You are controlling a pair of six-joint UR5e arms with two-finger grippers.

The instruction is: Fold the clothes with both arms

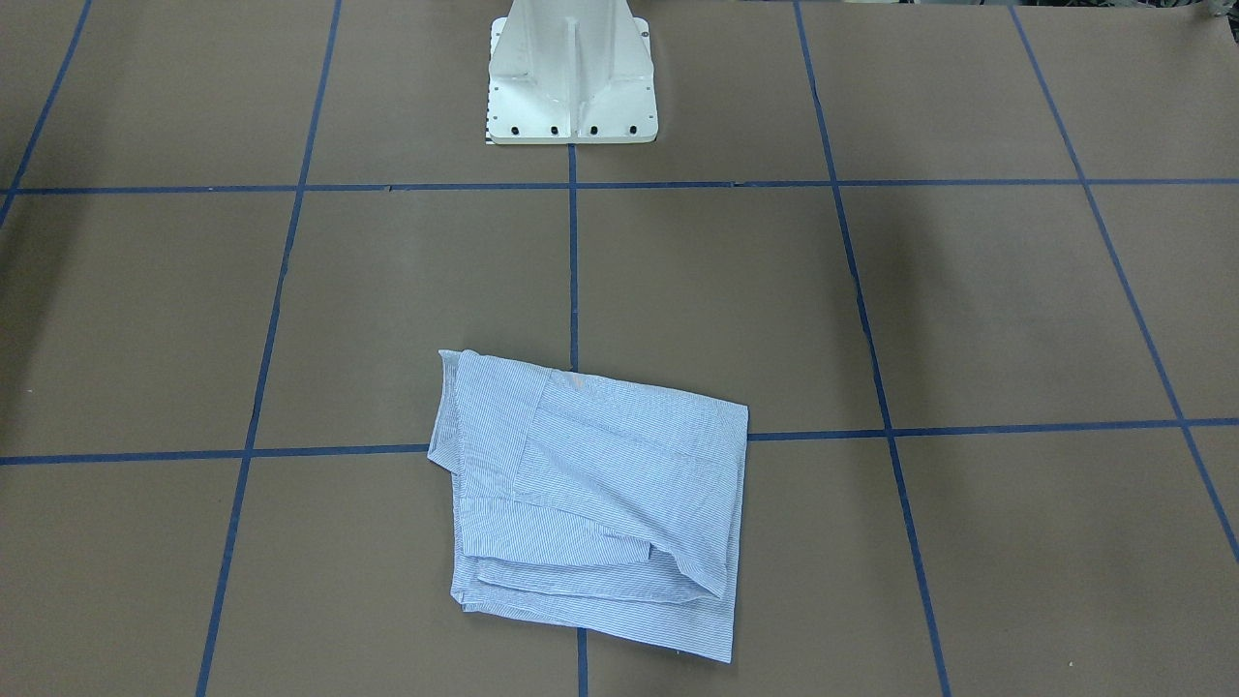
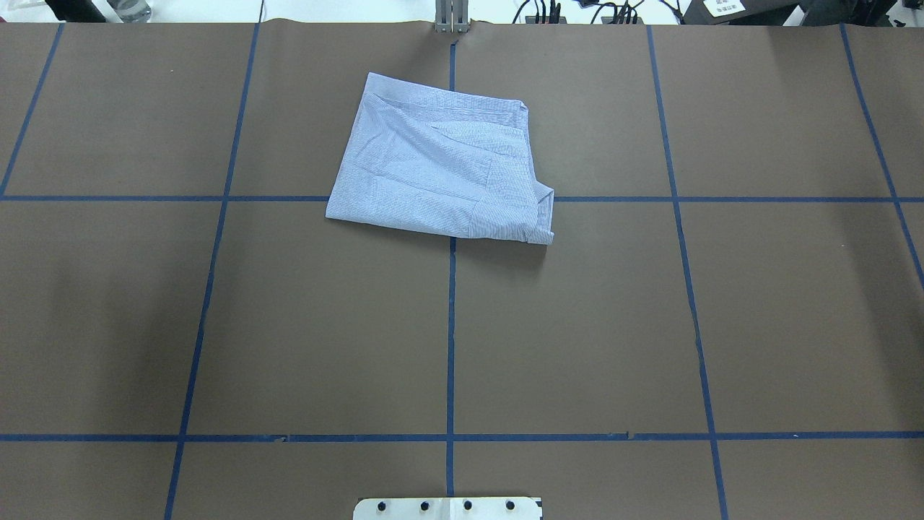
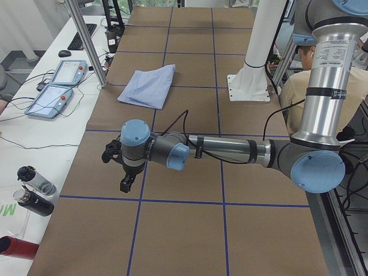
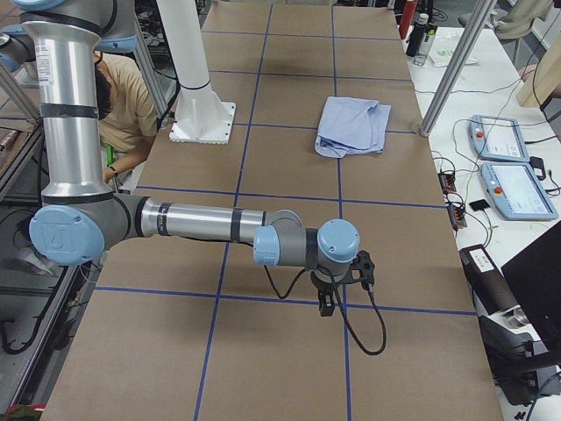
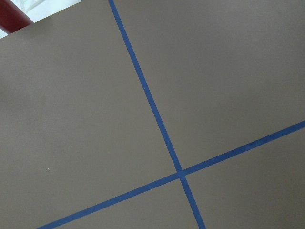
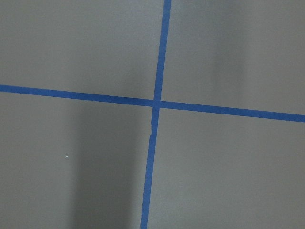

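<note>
Well, the shirt [image 2: 440, 170] lies folded in a flat, loose bundle on the far side of the table [image 2: 216, 325] from the robot. It sits right on top of the spot where two blue tape lines [image 2: 450, 325] cross. Both arms are well apart from it, out over bare table at the two ends. The left claw [image 3: 125, 183] and the right claw [image 4: 326, 303] each hang well above the brown paper, holding nothing I can see. I cannot tell if they are open or closed.

I think the bundle could come undone. Its layers do not line up, and the edges on the far side stick out like steps. If a claw pinches only the top layer, that layer may lift and the fold may open. If one arm pulls more than the other, the shirt may twist. A push could also slide it toward the far table edge, which is near.

The long side of the shirt runs across the table, from the robot's left to its right. It is tilted a little, with the right end closer to the robot. A thick rolled edge sits at that right end. I cannot find the collar.
</note>
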